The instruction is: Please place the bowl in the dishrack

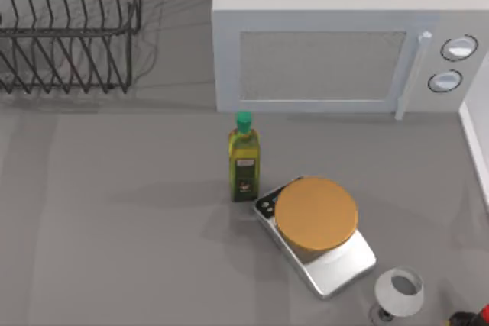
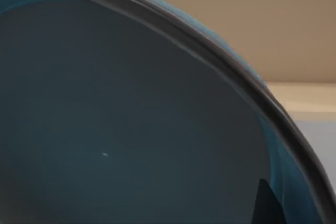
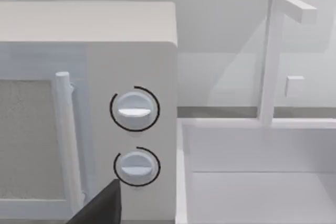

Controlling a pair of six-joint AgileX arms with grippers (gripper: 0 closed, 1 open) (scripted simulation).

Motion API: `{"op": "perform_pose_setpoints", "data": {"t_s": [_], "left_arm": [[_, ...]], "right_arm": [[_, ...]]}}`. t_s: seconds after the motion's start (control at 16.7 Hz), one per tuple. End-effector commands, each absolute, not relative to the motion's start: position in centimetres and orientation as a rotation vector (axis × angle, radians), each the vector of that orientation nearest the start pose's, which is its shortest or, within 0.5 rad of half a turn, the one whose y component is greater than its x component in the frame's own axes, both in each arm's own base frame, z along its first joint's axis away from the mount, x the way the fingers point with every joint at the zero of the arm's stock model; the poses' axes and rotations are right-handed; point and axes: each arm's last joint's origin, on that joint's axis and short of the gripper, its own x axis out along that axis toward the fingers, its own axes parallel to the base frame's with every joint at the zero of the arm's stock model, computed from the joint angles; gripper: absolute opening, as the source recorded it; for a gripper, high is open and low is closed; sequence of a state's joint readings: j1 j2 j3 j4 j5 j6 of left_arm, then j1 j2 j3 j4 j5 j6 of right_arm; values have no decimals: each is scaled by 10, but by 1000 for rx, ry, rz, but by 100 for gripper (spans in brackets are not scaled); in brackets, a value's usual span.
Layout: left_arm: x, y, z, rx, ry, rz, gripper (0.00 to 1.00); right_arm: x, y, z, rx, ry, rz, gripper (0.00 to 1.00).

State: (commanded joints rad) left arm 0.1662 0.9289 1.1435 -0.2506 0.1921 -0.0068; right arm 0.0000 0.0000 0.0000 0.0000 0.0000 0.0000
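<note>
The bowl (image 2: 131,119) sits very close in the left wrist view, its glossy blue inside and dark rim curving across a beige wall. My left gripper (image 2: 263,205) is shut on the bowl, with one dark finger lying against the inner wall near the rim. The dishrack (image 1: 69,24), black wire with slanted tines, stands at the table's back left. A dark part of my right gripper (image 3: 102,207) hangs in front of the microwave's knobs.
A white microwave (image 1: 328,36) stands at the back centre-right, with a white sink (image 3: 257,182) and faucet to its right. An olive-oil bottle (image 1: 244,159), a scale with an orange disc (image 1: 315,215) and a wine glass (image 1: 399,293) stand centre-right. A red and black thing (image 1: 470,317) lies at the front right corner.
</note>
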Motion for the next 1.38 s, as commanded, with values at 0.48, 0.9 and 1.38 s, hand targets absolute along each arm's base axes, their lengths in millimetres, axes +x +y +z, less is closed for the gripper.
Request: {"op": "perform_pose_setpoints", "data": {"t_s": [0.48,0.9,1.38], "left_arm": [[183,29,418,0,1,-20,0],[268,40,382,-3,10,-5,0],[371,33,259,5,-18,-15,0]], "right_arm": [[106,-1,160,0,0,0,100],[106,-1,160,0,0,0,100],[106,-1,160,0,0,0,100]]}}
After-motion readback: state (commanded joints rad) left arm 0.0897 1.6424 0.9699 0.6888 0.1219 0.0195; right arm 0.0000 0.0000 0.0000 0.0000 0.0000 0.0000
